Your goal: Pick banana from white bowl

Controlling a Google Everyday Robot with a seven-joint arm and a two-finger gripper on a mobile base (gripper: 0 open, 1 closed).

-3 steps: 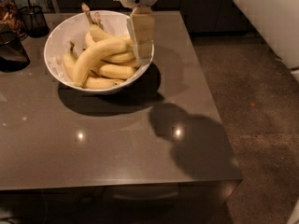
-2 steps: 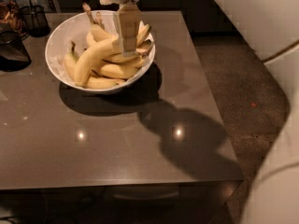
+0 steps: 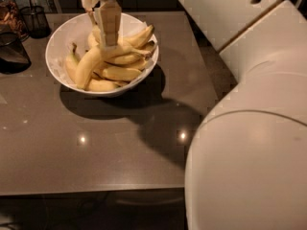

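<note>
The white bowl [image 3: 58,42] stands at the back left of the brown table [image 3: 96,147] and holds several yellow bananas. The banana [image 3: 90,65] is the longest and thickest one; it curves from the bowl's front left up to the middle, on top of the pile. My gripper [image 3: 109,38] comes down from the top edge of the view, over the middle of the bowl. Its tip is at the banana's upper part, and it hides a stretch of the banana. I cannot tell whether it touches the banana.
A dark wire-mesh cup [image 3: 34,18] and a dark glass [image 3: 12,51] stand left of the bowl at the table's back left. My white arm [image 3: 249,128] fills the right side of the view and hides the table's right edge.
My gripper has moved left from the bowl's right rim to its middle. My arm has swung into the right of the view.
</note>
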